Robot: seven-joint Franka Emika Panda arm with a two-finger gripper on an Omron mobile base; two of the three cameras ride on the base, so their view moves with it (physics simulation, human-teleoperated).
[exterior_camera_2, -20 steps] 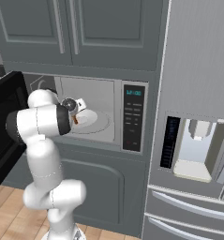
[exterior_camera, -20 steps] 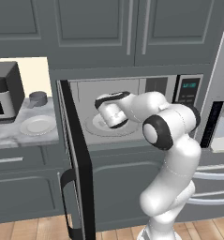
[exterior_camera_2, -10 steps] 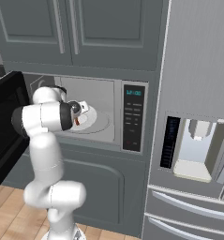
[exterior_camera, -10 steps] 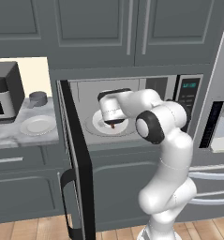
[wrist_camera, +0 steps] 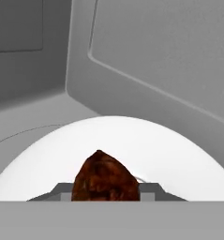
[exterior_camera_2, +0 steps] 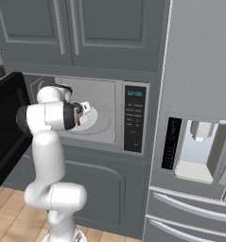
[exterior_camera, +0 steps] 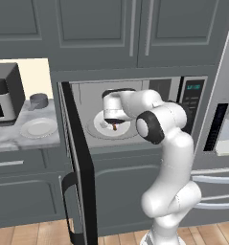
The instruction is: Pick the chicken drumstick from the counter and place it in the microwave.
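Gripper [exterior_camera: 114, 125] was inside the microwave [exterior_camera: 135, 112] cavity, pointing down over the round white turntable [exterior_camera: 99, 130]. Chicken drumstick [wrist_camera: 105, 179] sat between the two fingers, jaws narrow and closed on it. In the hand view the meat filled the gap between the finger tips, with the thicker reddish-brown mass projecting past them toward the turntable [wrist_camera: 146, 145]. In the left base view a small brown bit of the drumstick [exterior_camera: 114, 127] showed just under the hand, right above the glass; couldn't tell whether it was touching the plate. In the right base view the gripper [exterior_camera_2: 79, 120] and a red-brown sliver of the drumstick [exterior_camera_2: 78, 122] were at the left part of the turntable [exterior_camera_2: 98, 124].

Edges: the hand was near the middle of the cavity, with the back wall behind it and the left side wall close beside it. Cavity ceiling was just above the wrist. Microwave door [exterior_camera: 76, 162] hung fully open to the left, black edge facing out, well apart from the arm. Keypad panel [exterior_camera: 191, 103] was to the right of the opening, with the elbow in front of it.

Counter [exterior_camera: 15, 136] was left of the door, carrying a white plate [exterior_camera: 38, 128], a small grey cup [exterior_camera: 39, 101] and a toaster oven [exterior_camera: 5, 93]. Fridge [exterior_camera_2: 199, 123] stood right of the microwave.
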